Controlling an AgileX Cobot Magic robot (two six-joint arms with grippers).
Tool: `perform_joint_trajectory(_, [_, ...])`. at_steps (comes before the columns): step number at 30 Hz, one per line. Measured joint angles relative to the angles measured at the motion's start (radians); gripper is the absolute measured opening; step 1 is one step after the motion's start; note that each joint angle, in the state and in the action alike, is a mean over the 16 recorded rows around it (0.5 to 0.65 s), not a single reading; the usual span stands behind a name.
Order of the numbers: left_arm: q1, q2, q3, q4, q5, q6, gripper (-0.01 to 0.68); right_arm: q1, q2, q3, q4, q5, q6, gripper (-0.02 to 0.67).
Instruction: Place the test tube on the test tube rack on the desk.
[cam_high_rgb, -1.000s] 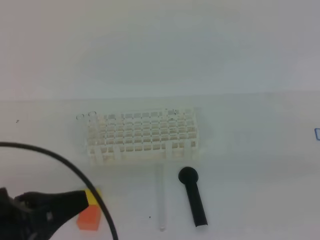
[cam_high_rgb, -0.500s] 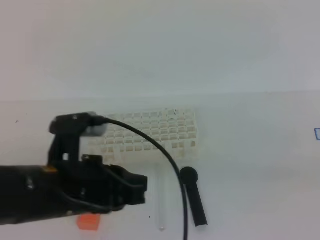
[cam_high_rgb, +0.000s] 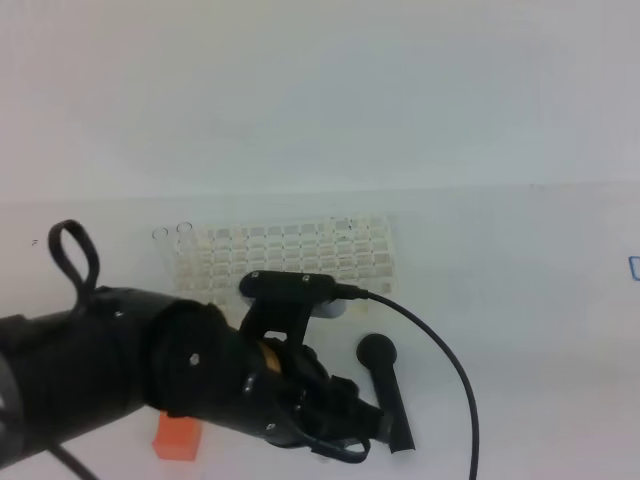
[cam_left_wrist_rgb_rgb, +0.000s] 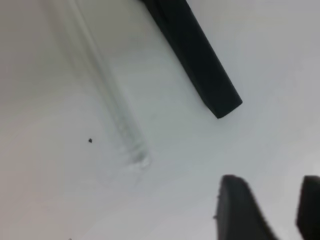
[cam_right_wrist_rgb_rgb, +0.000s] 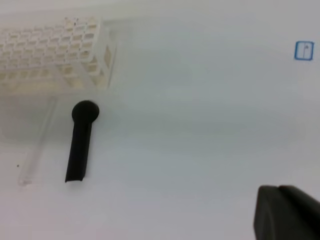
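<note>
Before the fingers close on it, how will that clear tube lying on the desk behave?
The test tube looks smooth and round, lying flat on the desk, so it may roll if nudged. Thin and clear like glass, it is probably light, stiff, slippery and breakable.

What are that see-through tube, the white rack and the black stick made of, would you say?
The test tube looks like clear glass or clear plastic: colourless, the desk shows through it; which one I cannot tell. The test tube rack seems moulded white plastic, an even grid of square holes. The black stick appears matt, maybe rubber or plastic, with no shine.
</note>
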Motion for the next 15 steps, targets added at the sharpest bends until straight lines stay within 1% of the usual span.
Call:
perform_joint_trajectory(5, [0.000,0.086,-0.066,0.061,0.056,-0.077,0.320,0.000,0.000,0.000,-0.006,0.034,-0.003,-0.001])
perform_joint_trajectory(8, [0.000,0.129,-0.092,0.110,0.072,-0.137,0.373,0.000,0.000,0.000,-0.007,0.047,-0.005,-0.001])
perform_joint_trajectory(11, [0.000,0.166,-0.113,0.161,0.081,-0.194,0.400,0.000,0.000,0.000,-0.008,0.058,-0.009,-0.001])
perform_joint_trajectory(15, [0.000,0.208,-0.132,0.223,0.084,-0.256,0.410,0.000,0.000,0.000,-0.008,0.069,-0.014,-0.001])
